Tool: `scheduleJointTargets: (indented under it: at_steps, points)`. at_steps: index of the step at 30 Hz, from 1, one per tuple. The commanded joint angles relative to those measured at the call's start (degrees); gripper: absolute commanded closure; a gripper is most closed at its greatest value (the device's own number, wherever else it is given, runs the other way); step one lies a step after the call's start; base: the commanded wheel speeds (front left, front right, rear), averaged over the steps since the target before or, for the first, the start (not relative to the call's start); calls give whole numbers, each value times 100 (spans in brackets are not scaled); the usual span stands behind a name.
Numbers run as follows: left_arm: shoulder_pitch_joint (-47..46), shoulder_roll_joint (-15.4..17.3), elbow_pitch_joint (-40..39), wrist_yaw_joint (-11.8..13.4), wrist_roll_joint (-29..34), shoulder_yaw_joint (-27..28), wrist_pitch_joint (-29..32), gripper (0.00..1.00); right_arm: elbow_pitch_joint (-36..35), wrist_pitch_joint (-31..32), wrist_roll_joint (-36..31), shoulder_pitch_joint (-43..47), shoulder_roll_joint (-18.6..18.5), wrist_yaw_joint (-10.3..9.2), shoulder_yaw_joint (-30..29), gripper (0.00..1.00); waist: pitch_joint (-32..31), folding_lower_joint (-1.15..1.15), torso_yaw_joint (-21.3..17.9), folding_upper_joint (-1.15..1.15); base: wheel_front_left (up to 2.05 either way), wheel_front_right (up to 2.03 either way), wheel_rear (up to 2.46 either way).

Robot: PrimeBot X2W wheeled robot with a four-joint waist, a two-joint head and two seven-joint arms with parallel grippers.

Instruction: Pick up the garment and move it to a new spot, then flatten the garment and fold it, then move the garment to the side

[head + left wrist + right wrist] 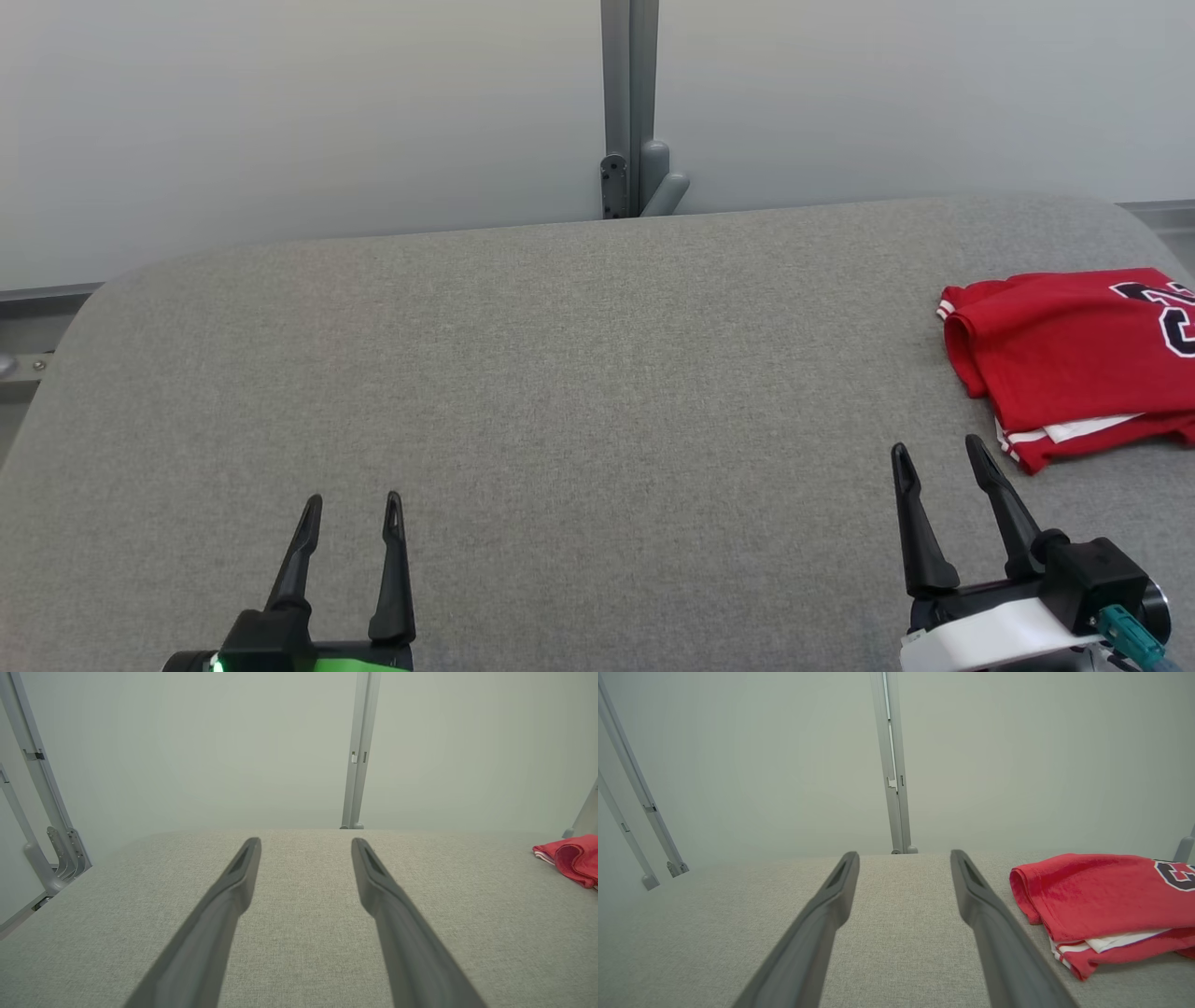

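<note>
The garment (1064, 359) is a red shirt with white trim and dark lettering, lying folded at the right edge of the grey table (560, 373). In the right wrist view the garment (1101, 900) lies just right of my fingers; in the left wrist view the garment (572, 858) peeks in at far right. My right gripper (936, 451) hovers open near the front edge, a little left of and in front of the garment, holding nothing. At the lower left my left gripper (353, 502) is open and empty, far from the garment.
A pale wall runs behind the table with a grey vertical post (630, 107) at its middle. Metal frame bars (44, 812) stand off the table's left side. The table's far corners are rounded.
</note>
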Motion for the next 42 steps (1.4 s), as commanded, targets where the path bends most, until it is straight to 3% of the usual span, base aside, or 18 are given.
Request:
scheduleJointTargets:
  at_steps: [1,2,7,23,42]
  points:
    - [26,1,17,31,25,9,-14,0,24,-12,10,74,-1,-1,-13,0,1,0,2,0,0,0,0]
    - [2,-1,26,17,6,-1,1,100,24,0,2,11,1,0,0,100,1,0,1,0,0,0,0]
    - [54,1,257,9,-96,-8,23,100,252,22,102,65,21,0,19,100,4,0,2,0,0,0,0]
    - [-276,96,467,-170,-1939,253,364,100,672,412,1942,-395,-53,0,-17,100,51,0,15,0,0,0,0]
    - [-565,131,632,-338,-3572,561,729,100,1057,820,3569,-809,-72,0,-120,100,105,0,29,0,0,0,0]
